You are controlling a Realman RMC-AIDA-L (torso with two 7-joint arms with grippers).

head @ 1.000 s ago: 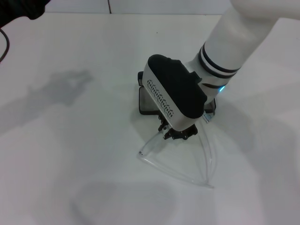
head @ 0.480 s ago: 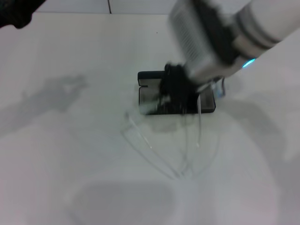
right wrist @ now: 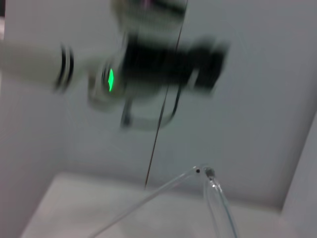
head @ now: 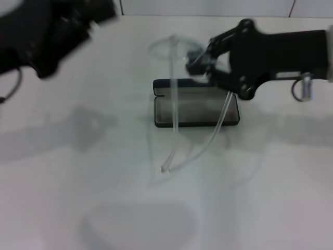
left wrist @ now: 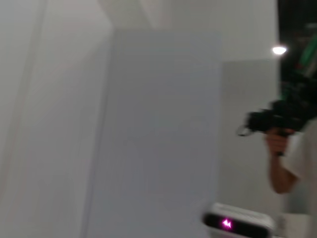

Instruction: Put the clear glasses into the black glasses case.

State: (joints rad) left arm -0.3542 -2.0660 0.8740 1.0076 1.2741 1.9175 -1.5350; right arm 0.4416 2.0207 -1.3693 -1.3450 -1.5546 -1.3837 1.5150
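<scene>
The clear glasses [head: 175, 104] hang in the air above the black glasses case [head: 196, 110], their long thin arms dangling down across it. My right gripper [head: 200, 58], reaching in from the right, is shut on the glasses near their front. The case lies open on the white table with its grey lining showing. In the right wrist view a hinge and one arm of the glasses [right wrist: 213, 191] show close up. My left gripper [head: 78, 21] is a dark blur raised at the far left corner, well away from the case.
The white table [head: 78, 198] stretches around the case, with a wall seam along its far edge. The left wrist view faces a pale wall panel [left wrist: 158, 134] and a person [left wrist: 290, 148] standing at the side.
The right gripper has swung up and back from the table in front of the case, lifting the glasses off the surface. The left arm has come further into view at the upper left.
</scene>
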